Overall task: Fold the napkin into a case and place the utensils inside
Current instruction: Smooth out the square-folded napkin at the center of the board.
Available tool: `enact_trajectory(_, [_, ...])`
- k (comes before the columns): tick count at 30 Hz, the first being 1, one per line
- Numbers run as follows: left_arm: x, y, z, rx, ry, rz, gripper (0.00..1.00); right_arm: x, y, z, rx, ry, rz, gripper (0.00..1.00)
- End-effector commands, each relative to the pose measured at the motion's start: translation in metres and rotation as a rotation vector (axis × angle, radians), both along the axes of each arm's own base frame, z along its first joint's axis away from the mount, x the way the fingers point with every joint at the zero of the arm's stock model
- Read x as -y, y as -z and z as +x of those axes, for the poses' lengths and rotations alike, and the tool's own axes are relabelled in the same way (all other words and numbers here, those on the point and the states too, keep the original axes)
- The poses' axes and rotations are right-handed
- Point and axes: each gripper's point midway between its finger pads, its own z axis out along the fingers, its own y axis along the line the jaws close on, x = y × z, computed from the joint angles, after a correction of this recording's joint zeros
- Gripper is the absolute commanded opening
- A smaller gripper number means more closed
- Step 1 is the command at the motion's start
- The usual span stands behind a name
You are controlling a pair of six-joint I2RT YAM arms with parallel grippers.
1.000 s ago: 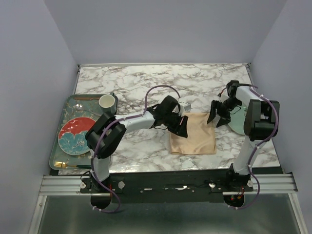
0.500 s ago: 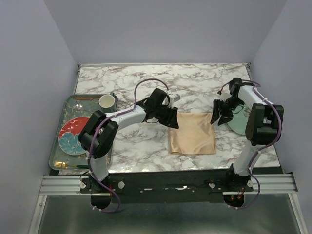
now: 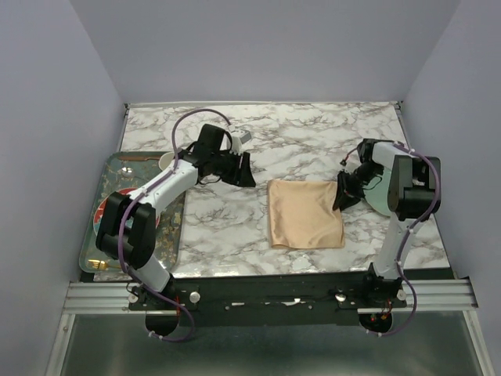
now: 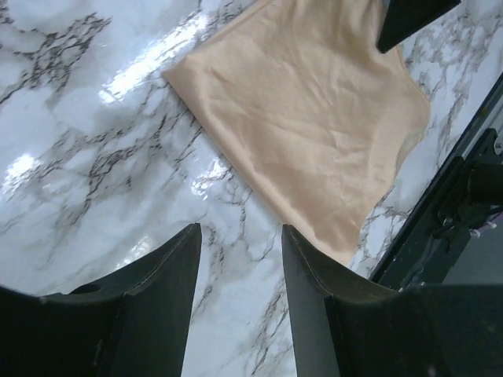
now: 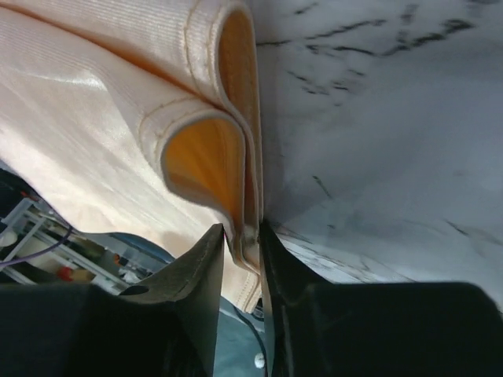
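– At the right-hand edge of the cloth, what was the right gripper [image 5: 242, 236] doing?

– Pinching. Its fingers [image 5: 203, 275] stood close together with the hem of the napkin [image 5: 94, 141] caught between the tips. From its own camera I could see two rounded folds of peach cloth, stacked, just above the grip. From overhead the right gripper [image 3: 342, 200] sat low at the napkin's right side, about halfway along that edge.

– And the napkin itself?

– The napkin [image 3: 305, 213] lay flat on the marble table [image 3: 313, 133] as a folded, roughly square pad, nearer the right arm than the left. A pale plate [image 3: 377, 202] showed just behind that wrist, partly hidden by the arm.

– Was the other hand on the cloth too?

– No. The left gripper [image 3: 246, 171] hung over bare marble, off the napkin's far left corner and clear of it. Its jaws were parted with nothing between them; through its camera the left gripper [image 4: 240, 232] framed only the veined tabletop, with the napkin [image 4: 306, 118] beyond the fingertips.

– Where was the cutlery?

– Over on the tray [image 3: 88, 235] at the left side. A gold fork [image 3: 106, 265] lay along its near edge, well apart from the napkin. A red and teal dish [image 3: 106, 223] and a white cup [image 3: 167, 162] were on that tray too, both partly behind the left arm.
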Motion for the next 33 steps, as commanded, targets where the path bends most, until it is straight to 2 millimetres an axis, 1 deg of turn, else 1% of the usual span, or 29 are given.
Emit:
enact_trajectory(1, [-0.035, 0.004, -0.007, -0.014, -0.019, 0.041, 0.54, -0.036, 0.008, -0.005, -0.048, 0.030, 0.090, 0.27])
enact_trajectory(2, [-0.038, 0.004, -0.007, -0.011, -0.021, 0.046, 0.55, -0.042, 0.007, -0.003, -0.049, 0.043, 0.113, 0.26])
enact_trajectory(3, [-0.040, 0.004, -0.007, -0.010, -0.022, 0.051, 0.54, -0.054, 0.008, -0.003, -0.041, 0.026, 0.123, 0.25])
enact_trajectory(5, [-0.046, 0.009, -0.009, -0.022, -0.021, 0.072, 0.54, -0.067, 0.006, -0.002, -0.049, 0.048, 0.146, 0.25])
enact_trajectory(6, [-0.047, 0.013, -0.010, -0.034, -0.021, 0.082, 0.54, -0.078, 0.007, 0.002, -0.024, 0.031, 0.154, 0.25])
enact_trajectory(9, [-0.050, 0.024, -0.013, -0.060, -0.015, 0.110, 0.54, -0.099, 0.006, 0.007, -0.020, 0.053, 0.180, 0.26])
enact_trajectory(10, [-0.051, 0.027, -0.013, -0.071, -0.018, 0.118, 0.54, -0.103, 0.003, 0.009, -0.025, 0.073, 0.189, 0.28])
enact_trajectory(11, [-0.050, 0.027, -0.010, -0.064, -0.013, 0.124, 0.54, -0.105, 0.000, 0.009, -0.029, 0.078, 0.199, 0.32])
enact_trajectory(12, [-0.050, 0.032, -0.009, -0.077, -0.005, 0.130, 0.55, -0.105, -0.008, 0.011, -0.009, 0.079, 0.204, 0.38])
enact_trajectory(13, [-0.049, 0.031, -0.011, -0.089, 0.008, 0.128, 0.55, -0.102, -0.011, 0.012, 0.022, 0.052, 0.196, 0.40])
enact_trajectory(14, [-0.045, 0.025, -0.009, -0.075, 0.034, 0.115, 0.56, -0.100, -0.015, 0.013, 0.049, 0.035, 0.188, 0.42])
enact_trajectory(15, [-0.040, 0.022, -0.011, -0.058, 0.078, 0.104, 0.56, -0.095, -0.021, 0.014, 0.074, 0.022, 0.166, 0.46])
enact_trajectory(17, [-0.032, 0.017, -0.013, -0.007, 0.133, 0.106, 0.55, -0.090, -0.038, 0.016, 0.146, -0.037, 0.169, 0.52])
enact_trajectory(18, [-0.022, 0.015, -0.019, 0.007, 0.176, 0.092, 0.55, -0.086, -0.043, 0.012, 0.145, -0.056, 0.153, 0.54])
enact_trajectory(19, [-0.016, 0.015, -0.022, 0.010, 0.194, 0.088, 0.54, -0.084, -0.052, 0.011, 0.188, -0.091, 0.151, 0.56])
enact_trajectory(20, [-0.010, 0.015, -0.023, 0.008, 0.207, 0.086, 0.52, -0.083, -0.055, 0.007, 0.198, -0.106, 0.147, 0.56])
enact_trajectory(21, [-0.002, 0.021, -0.029, -0.009, 0.232, 0.090, 0.51, -0.081, -0.059, 0.001, 0.197, -0.111, 0.151, 0.57])
enact_trajectory(22, [0.004, 0.023, -0.029, -0.016, 0.236, 0.083, 0.48, -0.081, -0.058, -0.010, 0.188, -0.127, 0.165, 0.57])
enact_trajectory(23, [0.009, 0.024, -0.031, -0.021, 0.244, 0.078, 0.46, -0.083, -0.067, -0.016, 0.205, -0.131, 0.187, 0.57])
enact_trajectory(25, [0.020, 0.031, -0.033, -0.036, 0.263, 0.069, 0.40, -0.091, -0.071, -0.030, 0.187, -0.129, 0.252, 0.59])
enact_trajectory(26, [0.024, 0.033, -0.036, -0.063, 0.255, 0.062, 0.39, -0.091, -0.067, -0.044, 0.155, -0.122, 0.267, 0.61])
enact_trajectory(27, [0.026, 0.039, -0.036, -0.082, 0.257, 0.066, 0.38, -0.095, -0.066, -0.049, 0.140, -0.120, 0.299, 0.65])
enact_trajectory(28, [0.029, 0.041, -0.038, -0.089, 0.261, 0.064, 0.36, -0.096, -0.064, -0.055, 0.126, -0.122, 0.310, 0.66])
enact_trajectory(29, [0.032, 0.045, -0.043, -0.100, 0.274, 0.069, 0.35, -0.095, -0.058, -0.064, 0.106, -0.136, 0.324, 0.68])
enact_trajectory(32, [0.039, 0.054, -0.049, -0.106, 0.293, 0.083, 0.30, -0.097, -0.050, -0.072, 0.095, -0.145, 0.352, 0.69])
enact_trajectory(33, [0.041, 0.057, -0.052, -0.113, 0.299, 0.087, 0.29, -0.098, -0.046, -0.075, 0.090, -0.143, 0.362, 0.72])
